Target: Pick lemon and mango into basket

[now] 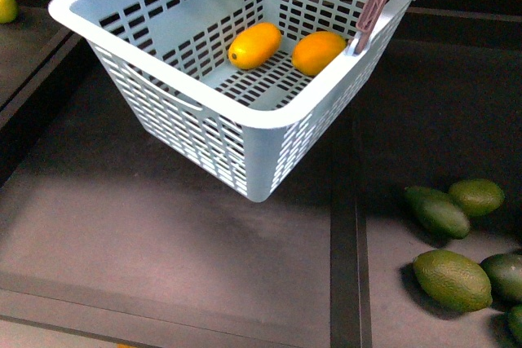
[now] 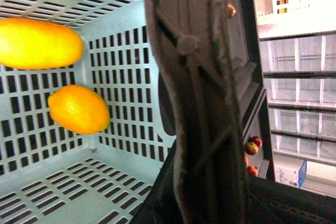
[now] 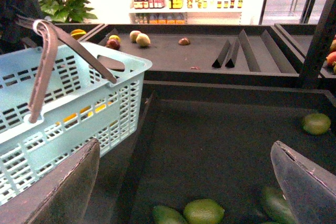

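The light-teal basket (image 1: 204,132) hangs tilted above the dark display surface. Its brown handle (image 1: 377,2) rises to the top right, and my left gripper (image 2: 210,203) is shut on this handle (image 2: 199,103). Two orange-yellow fruits lie inside on the slotted floor. The long one is the mango (image 1: 254,45) (image 2: 37,43), and the rounder one beside it is the lemon (image 1: 318,52) (image 2: 79,108). My right gripper (image 3: 184,182) stands open to the right of the basket (image 3: 68,114), over green fruits, with nothing between its fingers (image 3: 58,192).
Several green fruits (image 1: 453,279) lie at the front right, and one (image 3: 203,211) sits under the right gripper. A yellow-green fruit (image 1: 6,4) rests at the far left. A raised divider (image 1: 344,226) splits the surface. Mixed fruits (image 3: 142,39) sit on the back shelf.
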Tool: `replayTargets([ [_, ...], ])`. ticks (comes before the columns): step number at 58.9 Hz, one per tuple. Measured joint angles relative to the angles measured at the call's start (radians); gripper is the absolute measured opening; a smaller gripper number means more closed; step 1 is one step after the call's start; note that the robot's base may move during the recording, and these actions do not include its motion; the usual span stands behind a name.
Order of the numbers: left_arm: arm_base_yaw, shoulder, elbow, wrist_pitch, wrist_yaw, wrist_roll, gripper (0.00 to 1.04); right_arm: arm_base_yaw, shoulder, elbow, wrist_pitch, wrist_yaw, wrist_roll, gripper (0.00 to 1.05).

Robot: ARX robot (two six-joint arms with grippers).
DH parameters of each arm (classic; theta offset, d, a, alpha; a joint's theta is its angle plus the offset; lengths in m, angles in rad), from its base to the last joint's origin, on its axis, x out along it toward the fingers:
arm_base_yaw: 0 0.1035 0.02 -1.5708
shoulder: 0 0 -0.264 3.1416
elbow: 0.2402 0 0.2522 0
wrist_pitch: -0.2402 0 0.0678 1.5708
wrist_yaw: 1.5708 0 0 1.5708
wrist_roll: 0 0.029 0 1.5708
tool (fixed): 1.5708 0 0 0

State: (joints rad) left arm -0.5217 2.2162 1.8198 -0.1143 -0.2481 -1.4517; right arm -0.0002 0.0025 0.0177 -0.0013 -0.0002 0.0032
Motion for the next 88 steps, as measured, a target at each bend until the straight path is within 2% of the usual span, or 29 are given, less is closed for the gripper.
replayTargets([
  [10, 0.039, 0.064, 0.001, -0.010, -0.032, -0.084, 0.05, 0.000, 0.000, 0.000, 0.000, 0.000, 0.000, 0.96],
  [28, 0.096, 0.108, -0.005, -0.016, -0.039, -0.077, 0.05, 0.000, 0.000, 0.000, 0.000, 0.000, 0.000, 0.96],
  [38, 0.091, 0.091, -0.052, -0.123, -0.044, -0.099, 0.06, 0.000, 0.000, 0.000, 0.000, 0.000, 0.000, 0.96],
  [57, 0.095, 0.019, -0.084, -0.229, -0.086, -0.210, 0.63, 0.000, 0.000, 0.000, 0.000, 0.000, 0.000, 0.96],
  [61, 0.095, -0.027, -0.084, -0.308, -0.126, -0.215, 0.80, 0.000, 0.000, 0.000, 0.000, 0.000, 0.000, 0.96],
  [67, 0.095, -0.094, -0.094, -0.435, -0.195, -0.214, 0.97, 0.000, 0.000, 0.000, 0.000, 0.000, 0.000, 0.96],
  [77, 0.096, -0.243, -0.193, -0.579, -0.216, -0.213, 0.98, 0.000, 0.000, 0.000, 0.000, 0.000, 0.000, 0.96],
  [81, 0.108, -0.350, -0.397, -0.253, -0.159, 0.037, 0.87, 0.000, 0.000, 0.000, 0.000, 0.000, 0.000, 0.96],
  [83, 0.119, -0.415, -0.543, -0.041, -0.133, 0.274, 0.80, 0.000, 0.000, 0.000, 0.000, 0.000, 0.000, 0.96],
  [85, 0.129, -0.458, -0.653, 0.116, -0.114, 0.410, 0.75, 0.000, 0.000, 0.000, 0.000, 0.001, 0.000, 0.96],
  [88, 0.158, -0.526, -0.851, 0.428, -0.087, 0.728, 0.64, 0.000, 0.000, 0.000, 0.000, 0.001, 0.000, 0.96],
])
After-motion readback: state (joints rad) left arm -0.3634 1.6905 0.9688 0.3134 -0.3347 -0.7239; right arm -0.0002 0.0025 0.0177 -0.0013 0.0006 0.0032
